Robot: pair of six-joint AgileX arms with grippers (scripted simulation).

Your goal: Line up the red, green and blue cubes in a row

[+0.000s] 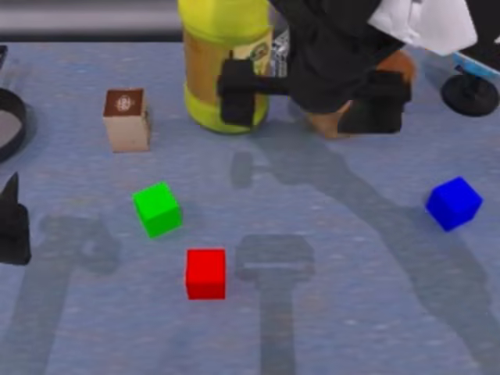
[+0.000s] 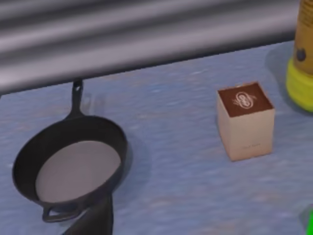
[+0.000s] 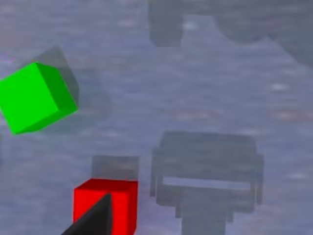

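Note:
The red cube (image 1: 205,273) sits near the table's front middle. The green cube (image 1: 157,208) lies turned at an angle just behind and to the left of it. The blue cube (image 1: 453,203) is alone far to the right. My right gripper (image 1: 308,98) hangs high over the back middle, open, with nothing between its fingers. Its wrist view looks down on the red cube (image 3: 105,200) and green cube (image 3: 34,95), one dark fingertip (image 3: 95,220) overlapping the red one. My left gripper (image 1: 12,223) is parked at the left edge, open and empty, with a sliver of green cube (image 2: 309,223) in its view.
A beige block with a brown top (image 1: 126,119) stands back left, next to a yellow bottle (image 1: 226,62). A black pan (image 2: 73,166) lies at the far left. A brown object (image 1: 332,121) is partly hidden under the right arm. A black round thing (image 1: 469,92) sits back right.

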